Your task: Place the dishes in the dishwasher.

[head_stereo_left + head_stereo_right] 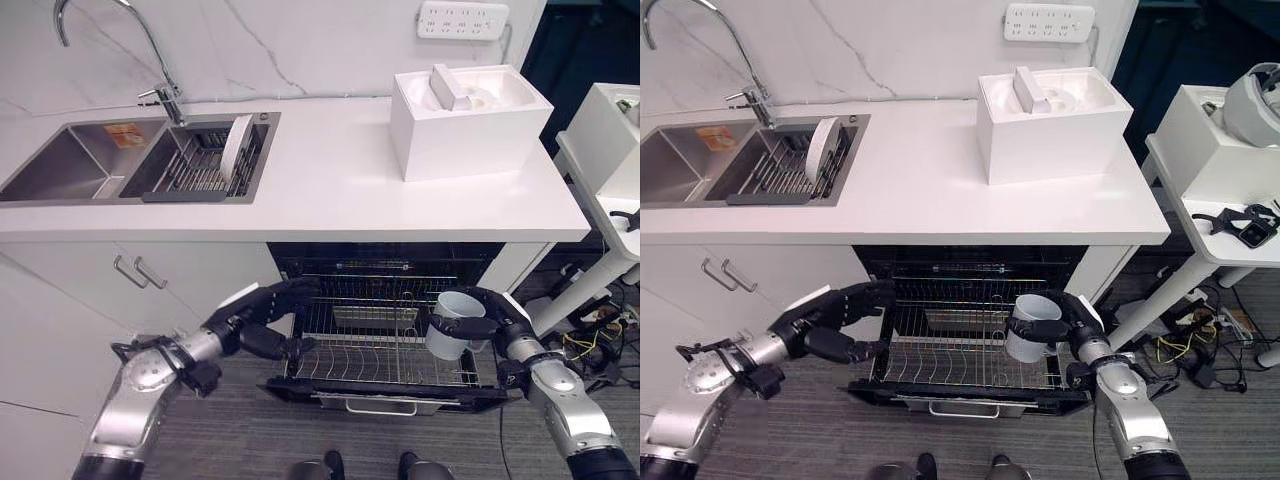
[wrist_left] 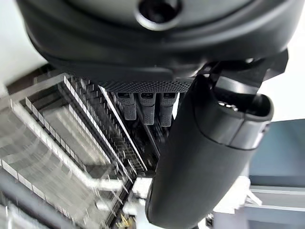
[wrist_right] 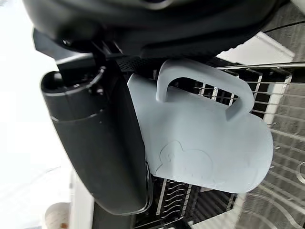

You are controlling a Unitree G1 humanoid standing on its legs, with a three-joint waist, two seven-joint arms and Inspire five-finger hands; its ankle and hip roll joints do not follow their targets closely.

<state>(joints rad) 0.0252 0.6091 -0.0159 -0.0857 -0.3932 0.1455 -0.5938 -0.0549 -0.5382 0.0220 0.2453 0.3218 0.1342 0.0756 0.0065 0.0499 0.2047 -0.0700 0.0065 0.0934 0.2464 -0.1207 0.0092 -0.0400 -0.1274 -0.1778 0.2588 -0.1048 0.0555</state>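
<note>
A pale blue-white mug (image 1: pixel 455 323) (image 3: pixel 205 138) hangs upright over the right end of the pulled-out dishwasher rack (image 1: pixel 380 360), with my right hand (image 1: pixel 490 312) shut on it, thumb (image 3: pixel 100 143) against its side. My left hand (image 1: pixel 262 318) moves in the air by the rack's left edge, fingers (image 2: pixel 145 107) stretched out over the wires and thumb (image 2: pixel 209 157) spread, holding nothing. A white plate (image 1: pixel 237 145) stands on edge in the drying rack (image 1: pixel 205 165) inside the sink's right basin.
The dishwasher (image 1: pixel 385 262) sits open under the white counter (image 1: pixel 330 190). A white box (image 1: pixel 465 115) stands at the counter's right. A tap (image 1: pixel 160 60) rises behind the sink (image 1: pixel 70 165). A side table (image 1: pixel 1210 170) is at the right, cables on the floor below it.
</note>
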